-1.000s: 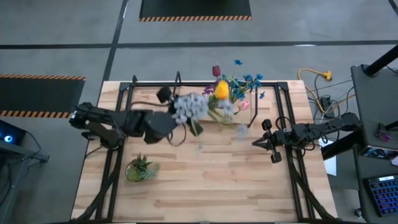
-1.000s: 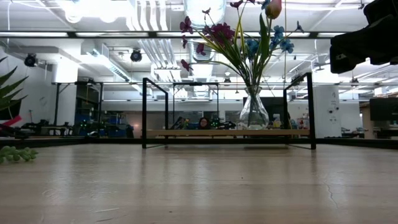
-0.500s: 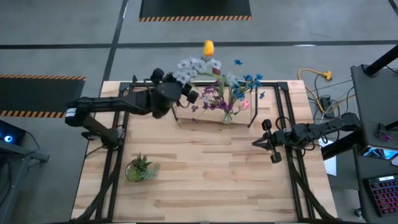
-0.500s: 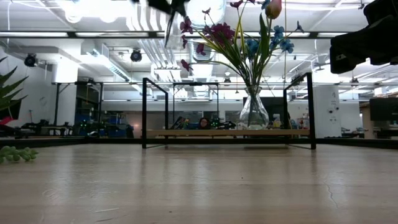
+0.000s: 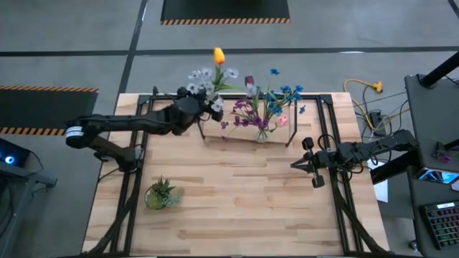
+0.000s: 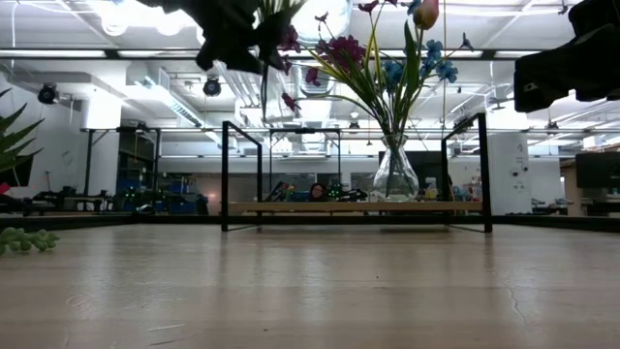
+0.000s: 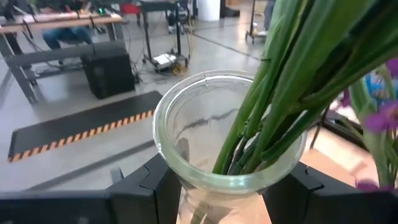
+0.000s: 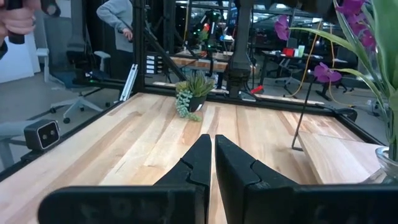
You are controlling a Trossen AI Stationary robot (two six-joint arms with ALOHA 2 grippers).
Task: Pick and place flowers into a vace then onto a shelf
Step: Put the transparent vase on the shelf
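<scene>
My left gripper [image 5: 197, 111] [image 6: 232, 39] holds a clear glass vase [image 7: 205, 124], high above the table's far left part, just left of the shelf [image 5: 229, 137]. The vase holds green-stemmed flowers [image 5: 208, 74] with white and yellow heads. A second glass vase [image 6: 395, 176] with purple, blue and pink flowers [image 5: 267, 107] stands on its base on the shelf [image 6: 329, 207]. My right gripper [image 5: 301, 164] [image 8: 213, 155] waits shut at the table's right, touching nothing. My left gripper pinches the vase between its two fingers [image 7: 155, 186], one on each side of the glass wall just below the rim [image 7: 186, 168]. The fingers come in about level from the table's left. The vase is lifted clear, mouth up, and the stems [image 7: 261, 118] lean out of it.
A small green potted plant [image 5: 161, 193] sits near the table's left front. The shelf's black loop supports [image 6: 225, 174] rise at both its ends. Black frame rails run along the table's sides. People are in the room beyond the table [image 8: 118, 18].
My left gripper has carried the vase from above the table's middle toward the far edge and come down into the low view's top. It has also rolled, so the flower heads have swung from pointing right to pointing over the far edge. Its grip is unchanged.
</scene>
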